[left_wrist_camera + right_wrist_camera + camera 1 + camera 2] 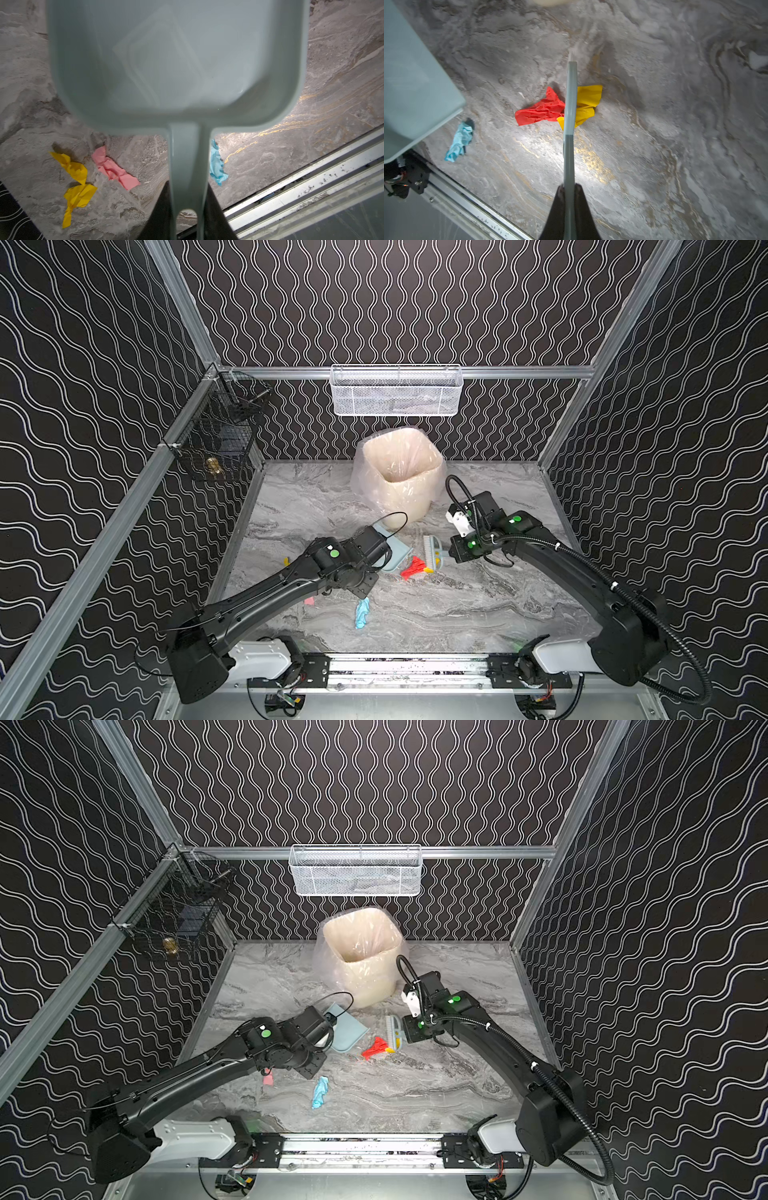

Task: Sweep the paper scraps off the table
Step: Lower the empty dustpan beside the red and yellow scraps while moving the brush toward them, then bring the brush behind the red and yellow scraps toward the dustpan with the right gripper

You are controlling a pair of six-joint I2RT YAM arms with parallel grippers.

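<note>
My left gripper [188, 184] is shut on the handle of a pale blue dustpan [176, 62], which is held low over the table [478, 605]. My right gripper [569, 186] is shut on a pale blue brush [570, 124], seen with its white bristles in a top view [433, 549]. The paper scraps lie scattered. A red one [542, 110] and a yellow one [586, 99] sit right at the brush, between it and the dustpan [397, 560]. A light blue one [362, 612], a pink one [115, 168] and two yellow ones [75, 168] lie near the left arm.
A cream bin [399, 472] lined with a clear bag stands at the back middle, just behind both tools. A white mesh basket [395, 389] hangs on the back rail and a black wire basket [216, 427] on the left rail. An aluminium rail [407, 668] edges the front.
</note>
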